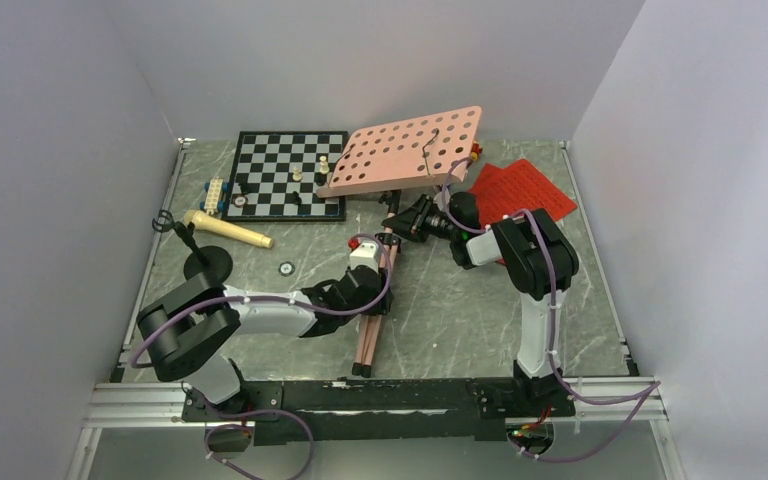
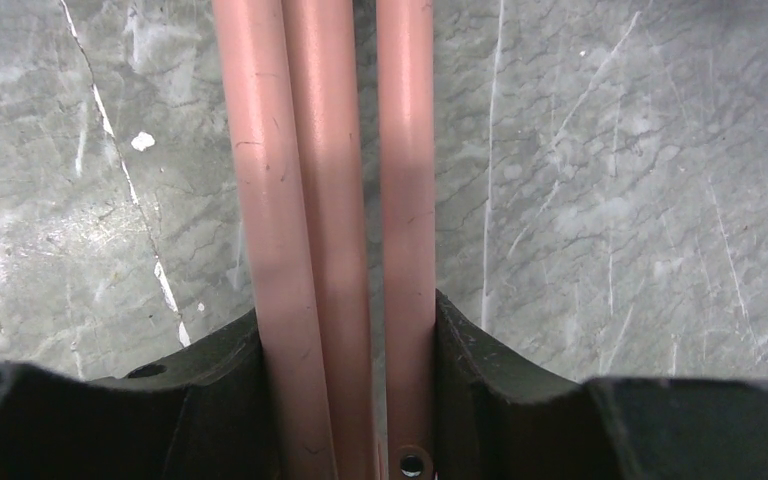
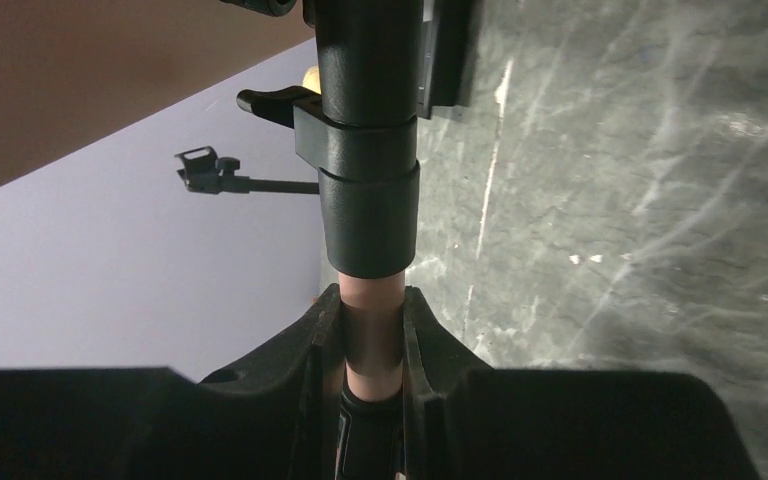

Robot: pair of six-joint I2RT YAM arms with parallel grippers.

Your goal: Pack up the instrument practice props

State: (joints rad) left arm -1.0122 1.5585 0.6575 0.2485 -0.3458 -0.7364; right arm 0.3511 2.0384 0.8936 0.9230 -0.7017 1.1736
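Pink perforated tripod music stand [image 1: 410, 150] is laid across the middle of the grey marbled table [image 1: 460, 330], its tray overlapping the right edge of the black-and-white chessboard [image 1: 280, 175] in the top view. Its three folded pink legs [image 2: 330, 200] are clamped together by the left gripper [image 2: 345, 335]. Its pink shaft [image 3: 370, 300] is pinched by the right gripper [image 3: 372, 335] below a black collar [image 3: 365, 215]. Red sheet-music pages [image 1: 525, 190] are spread near the right rim. Bare tabletop is seen right of the legs.

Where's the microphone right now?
Top view, left side: the cream microphone lies by the near left corner of the chessboard, beside the black round-base stand.
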